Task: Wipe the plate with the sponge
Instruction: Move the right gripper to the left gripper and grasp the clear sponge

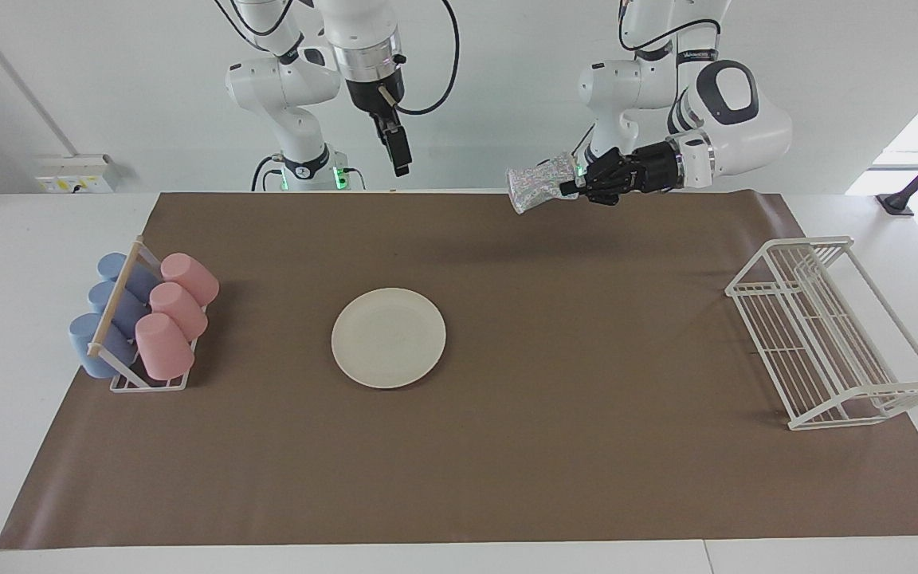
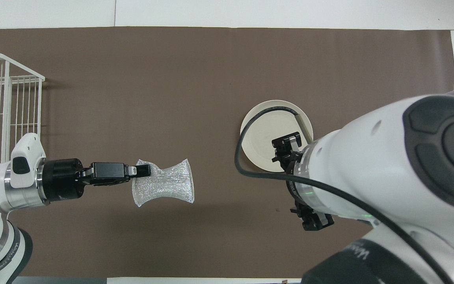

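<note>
So the left gripper is clamped tight on one edge of the sponge, and the pad hangs in the air in the upper middle of the facing view, over the brown mat near the robots' edge of the desk. In the overhead view the same sponge sits left of centre in the frame, pinched at its narrow side and flared out at the free end, with the left gripper poking in from the left edge.

The plate lies flat on the mat, a bit left of centre in the facing view, nothing touching it. In the overhead view it's a different story: the plate is partly covered by the right arm's gripper and cable, though most of it shows.

The right gripper hangs high at the top of the facing view, pointing down, jaws spread apart and holding nothing. Seen edge-on there it's hard to read. In the overhead view the right gripper is mostly buried under its own arm, only black links stick out.

The cup rack with pink and blue cups is at the left of the facing view, hidden overhead. The white wire rack is at the right, cut off in the overhead view.
</note>
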Motion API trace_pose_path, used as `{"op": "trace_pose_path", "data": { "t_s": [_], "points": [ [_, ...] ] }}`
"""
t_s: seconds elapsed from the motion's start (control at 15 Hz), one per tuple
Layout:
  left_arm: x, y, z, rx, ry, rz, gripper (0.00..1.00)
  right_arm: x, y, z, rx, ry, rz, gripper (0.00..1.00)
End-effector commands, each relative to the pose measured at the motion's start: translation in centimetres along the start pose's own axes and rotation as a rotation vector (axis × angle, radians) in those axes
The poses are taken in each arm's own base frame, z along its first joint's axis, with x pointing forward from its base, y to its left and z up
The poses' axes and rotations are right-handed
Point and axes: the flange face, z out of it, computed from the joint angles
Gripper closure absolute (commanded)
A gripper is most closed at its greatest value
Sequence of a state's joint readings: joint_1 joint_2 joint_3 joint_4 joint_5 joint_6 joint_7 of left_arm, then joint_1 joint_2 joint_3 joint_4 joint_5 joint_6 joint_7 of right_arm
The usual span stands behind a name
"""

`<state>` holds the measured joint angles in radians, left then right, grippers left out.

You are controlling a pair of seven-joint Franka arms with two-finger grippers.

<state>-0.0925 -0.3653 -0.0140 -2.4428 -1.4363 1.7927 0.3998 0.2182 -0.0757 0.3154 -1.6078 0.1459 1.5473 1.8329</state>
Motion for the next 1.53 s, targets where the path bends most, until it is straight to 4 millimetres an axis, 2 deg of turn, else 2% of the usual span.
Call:
{"op": "trace_pose_path", "data": {
  "t_s": [0.0,0.2,0.33,0.47,0.6,0.73,1.0,1.13,1.46],
  "points": [
    [-3.6,-0.4,1.9,-0.031,-0.010,0.085,1.00,-1.6,-0.1,0.7,0.090,-0.040,0.155,0.00],
    [-5.2,0.0,5.5,-0.034,-0.023,0.093,1.00,-5.2,0.8,1.6,0.093,-0.054,0.194,0.00],
    [-5.7,0.1,6.5,-0.041,-0.015,0.087,1.00,-7.2,1.4,2.5,0.109,-0.071,0.235,0.00],
    [-5.6,0.4,6.6,-0.071,-0.001,0.072,1.00,-8.4,2.1,2.7,0.110,-0.075,0.261,0.00],
    [-5.9,0.6,7.0,-0.076,-0.011,0.075,1.00,-8.8,3.1,3.6,0.096,-0.060,0.255,0.00],
    [-6.0,0.7,7.0,-0.077,-0.012,0.078,1.00,-10.0,4.3,4.4,0.094,-0.057,0.233,0.00],
    [-6.1,0.9,7.0,-0.082,-0.017,0.076,1.00,-10.4,4.7,5.1,0.114,-0.114,0.258,0.00],
    [-6.2,1.0,6.9,-0.086,-0.020,0.078,1.00,-11.1,5.3,6.2,0.129,-0.120,0.242,0.00],
    [-6.4,0.9,6.8,-0.092,-0.028,0.073,1.00,-11.0,5.6,7.0,0.128,-0.115,0.235,0.00]
  ]
}}
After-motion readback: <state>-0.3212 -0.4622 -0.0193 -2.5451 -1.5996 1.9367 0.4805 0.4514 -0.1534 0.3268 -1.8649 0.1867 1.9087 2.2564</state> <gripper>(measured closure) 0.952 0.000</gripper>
